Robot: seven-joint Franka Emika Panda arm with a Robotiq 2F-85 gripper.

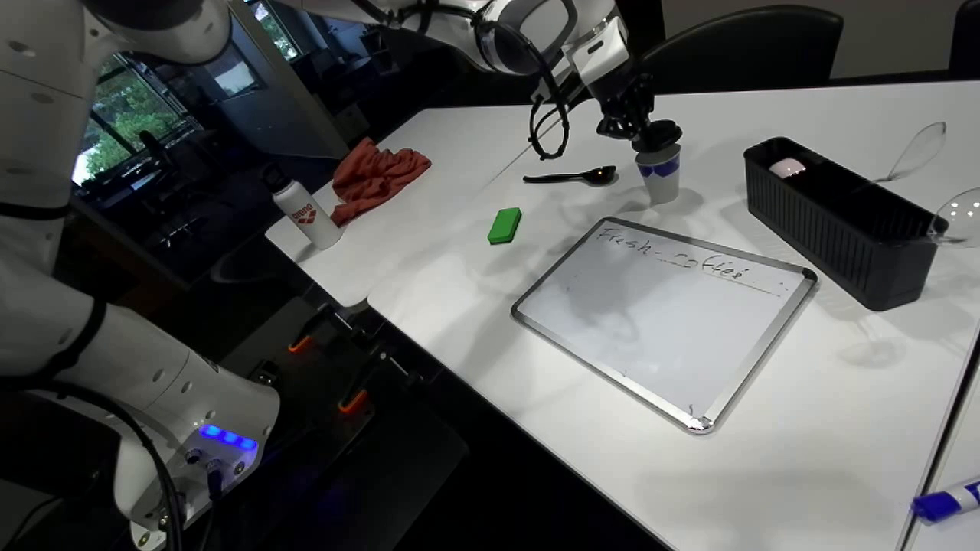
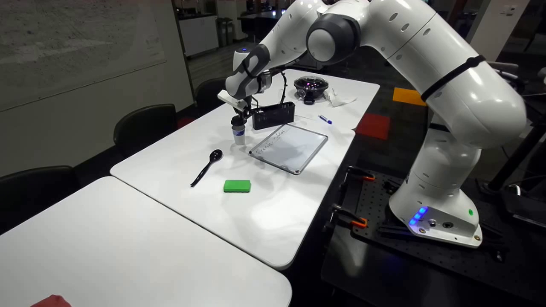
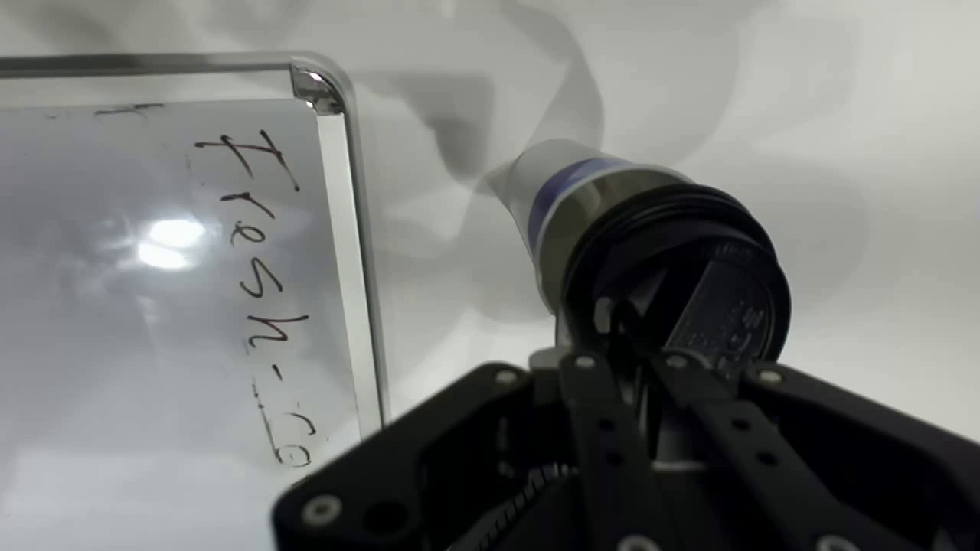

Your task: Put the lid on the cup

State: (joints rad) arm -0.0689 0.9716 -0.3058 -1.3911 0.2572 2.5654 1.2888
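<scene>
The white cup (image 1: 660, 187) with a blue band stands upright on the table in both exterior views. The black round lid (image 3: 731, 310) is at the cup's mouth and is held tilted just above it, off to one side, leaving it partly open. Its rim does not sit fully down all round. My gripper (image 3: 624, 315) has its fingers together at the lid's raised top, nearer the edge than the centre, and appears shut on it. The fingertips are partly lost in the dark plastic. In an exterior view, the arm reaches down to the lid (image 2: 239, 121), with the cup (image 2: 239, 137) just below.
Close to the cup lie a framed whiteboard (image 1: 658, 321) and a long black bin (image 1: 842, 229). A black spoon (image 2: 209, 164) and a green block (image 2: 237, 186) rest farther along the table. A white bottle (image 1: 306, 214) stands by a red cloth (image 1: 375, 176).
</scene>
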